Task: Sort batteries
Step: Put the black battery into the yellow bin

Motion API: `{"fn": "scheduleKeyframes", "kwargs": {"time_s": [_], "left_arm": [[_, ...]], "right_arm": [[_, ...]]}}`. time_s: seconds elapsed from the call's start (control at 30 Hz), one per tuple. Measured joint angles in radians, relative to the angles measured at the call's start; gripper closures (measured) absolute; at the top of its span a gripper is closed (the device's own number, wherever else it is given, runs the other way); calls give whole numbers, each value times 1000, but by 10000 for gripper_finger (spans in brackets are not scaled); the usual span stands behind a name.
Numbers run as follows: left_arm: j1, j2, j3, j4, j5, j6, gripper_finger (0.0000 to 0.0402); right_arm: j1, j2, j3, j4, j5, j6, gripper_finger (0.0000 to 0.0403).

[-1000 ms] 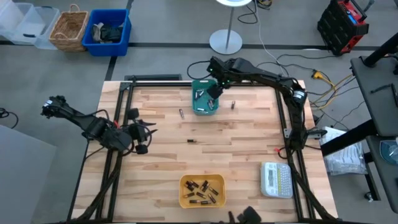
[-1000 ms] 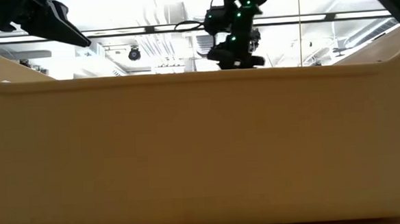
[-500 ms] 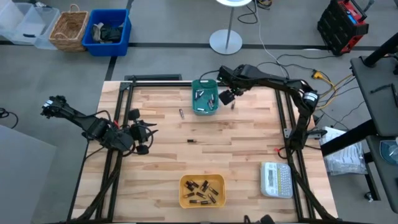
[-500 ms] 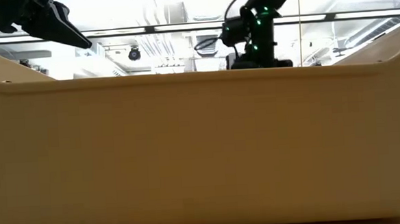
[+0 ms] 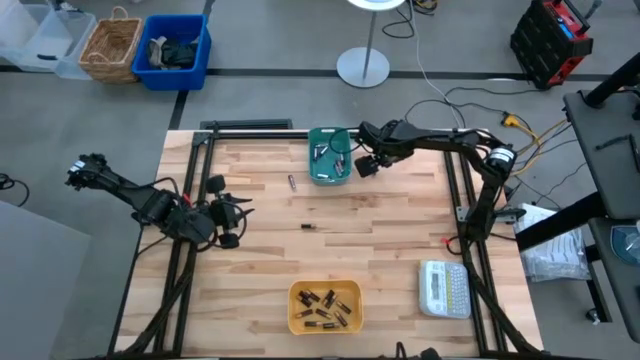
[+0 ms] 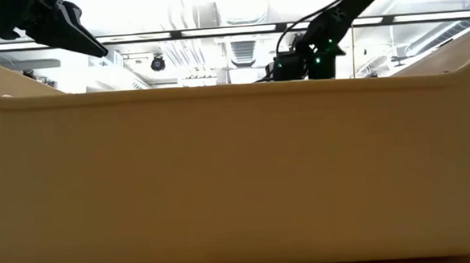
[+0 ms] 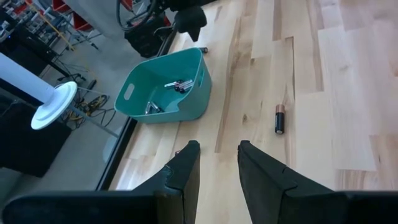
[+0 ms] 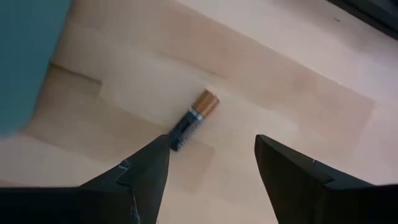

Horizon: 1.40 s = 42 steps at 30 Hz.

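Now the right gripper hangs spread-fingered over a loose black, copper-capped battery lying on the pale wooden table.

It lies just beside the teal plastic bin holding several cells. Two more batteries lie apart mid-table; others fill the yellow bin. Well apart, the left gripper waits near the table's left edge, fingers parted, holding nothing.

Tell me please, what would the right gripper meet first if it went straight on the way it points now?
Probably the loose battery on the table: it lies just ahead of the open right gripper, slightly toward one finger. Depth is unclear, so the bare wood beside it is possible too.
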Motion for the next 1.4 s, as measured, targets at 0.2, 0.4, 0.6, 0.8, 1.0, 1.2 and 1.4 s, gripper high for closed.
{"fn": "scheduleKeyframes", "kwargs": {"time_s": [0.2,0.4,0.6,0.8,1.0,1.2,1.4], "left_arm": [[0,0,0,1,0,22,312],[0,0,0,9,0,29,312],[0,0,1,8,0,29,312],[0,0,2,9,0,29,312],[0,0,2,9,0,29,312],[0,0,2,9,0,29,312],[0,0,2,9,0,29,312]], "right_arm": [[-17,0,-34,85,-11,25,178],[-17,5,-56,125,-9,43,176],[-17,42,-70,157,-4,50,183],[-17,80,-72,157,-3,50,184],[-17,97,-80,162,-2,50,184],[-16,97,-87,163,-2,45,184],[-16,97,-92,168,-10,39,206]]}}
